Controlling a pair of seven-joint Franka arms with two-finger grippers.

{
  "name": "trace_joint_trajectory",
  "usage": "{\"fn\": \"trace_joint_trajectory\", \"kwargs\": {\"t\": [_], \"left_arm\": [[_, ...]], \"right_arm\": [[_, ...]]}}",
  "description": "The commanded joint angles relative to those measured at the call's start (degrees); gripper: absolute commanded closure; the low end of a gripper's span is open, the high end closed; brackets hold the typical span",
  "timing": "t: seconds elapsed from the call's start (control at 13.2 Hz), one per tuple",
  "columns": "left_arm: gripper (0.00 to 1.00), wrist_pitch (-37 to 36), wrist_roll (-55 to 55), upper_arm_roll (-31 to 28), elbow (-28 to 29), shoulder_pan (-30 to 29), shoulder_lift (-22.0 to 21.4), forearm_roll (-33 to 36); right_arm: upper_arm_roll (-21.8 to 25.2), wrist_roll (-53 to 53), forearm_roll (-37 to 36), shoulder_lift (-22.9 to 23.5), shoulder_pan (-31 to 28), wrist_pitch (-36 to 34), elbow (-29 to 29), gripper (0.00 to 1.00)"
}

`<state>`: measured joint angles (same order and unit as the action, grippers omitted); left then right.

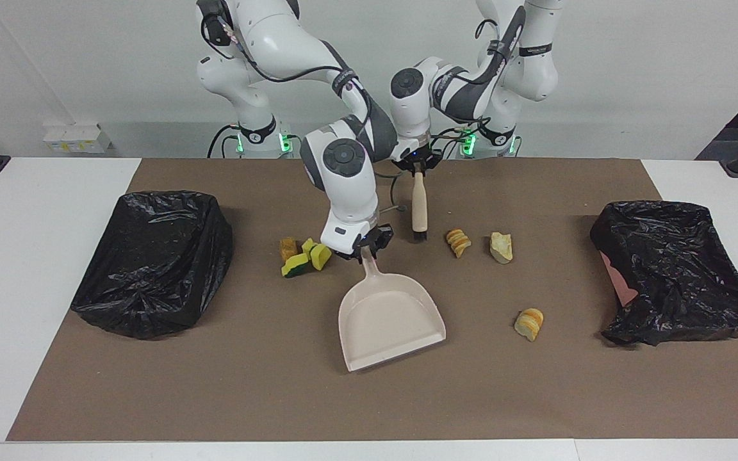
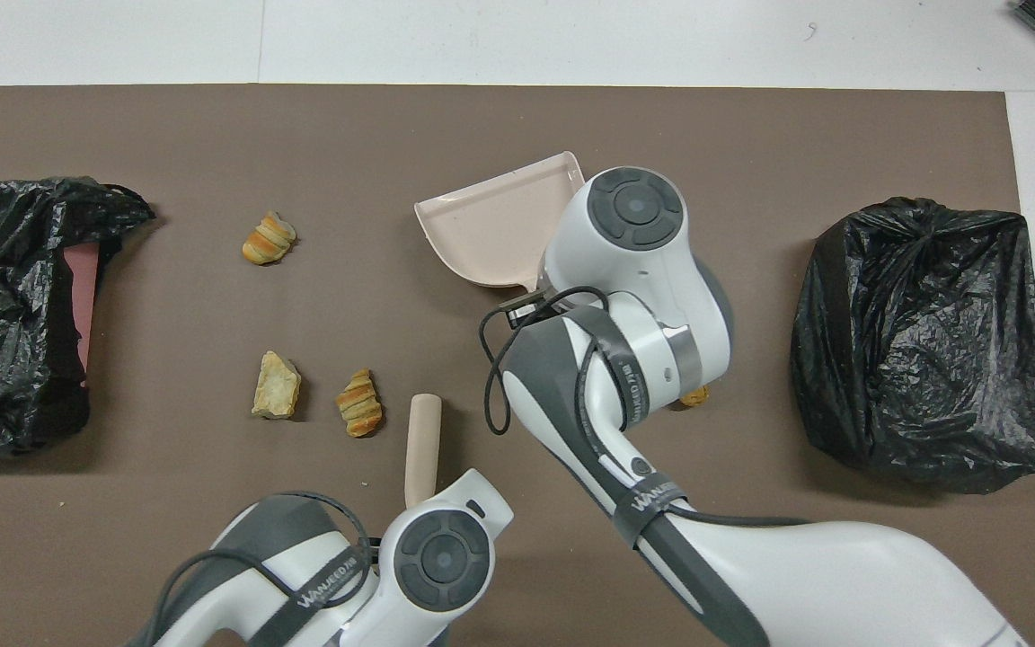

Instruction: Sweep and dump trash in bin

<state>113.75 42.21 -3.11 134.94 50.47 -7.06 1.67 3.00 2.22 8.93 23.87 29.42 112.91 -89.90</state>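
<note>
Right gripper (image 1: 361, 251) clamps the smooth beige dustpan (image 1: 389, 320) by its handle, forearm plunging steeply. I see left gripper (image 1: 418, 168) pinching the brush (image 1: 419, 208) over the brown mat (image 1: 279, 384).

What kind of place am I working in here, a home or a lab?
Most likely a robotics lab bench, not a home: a brown mat covers a white table, two white arms are fixed at its edge, and two black bag-lined bins flank staged scraps.
</note>
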Motion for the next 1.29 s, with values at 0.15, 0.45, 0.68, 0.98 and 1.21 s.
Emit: {"fn": "trace_joint_trajectory", "kwargs": {"t": [0.15,0.45,0.68,0.98,1.21], "left_arm": [[1.0,-2.7,-12.6,0.5,-3.6,-13.3,-0.8,2.2],[1.0,-2.0,-22.1,0.4,-12.6,-24.2,5.8,5.4],[1.0,-1.9,-39.2,0.5,-20.7,-32.7,11.7,8.3],[1.0,1.0,-53.8,0.5,-28.5,-39.6,19.2,10.6],[1.0,3.5,-56.0,0.5,-30.2,-42.7,22.9,11.5]], "right_arm": [[-0.4,-16.5,-6.5,-7.2,-3.1,-4.4,-4.9,1.0],[-0.4,-39.9,-6.6,-9.4,-5.0,-3.3,-9.8,1.0],[-0.7,-39.6,-6.2,-11.1,-2.4,-3.2,-12.7,1.0],[-1.4,-39.2,-5.6,-11.7,2.7,1.6,-18.1,1.0],[-1.4,-42.0,-5.6,-12.1,4.0,4.4,-22.1,1.0]]}}
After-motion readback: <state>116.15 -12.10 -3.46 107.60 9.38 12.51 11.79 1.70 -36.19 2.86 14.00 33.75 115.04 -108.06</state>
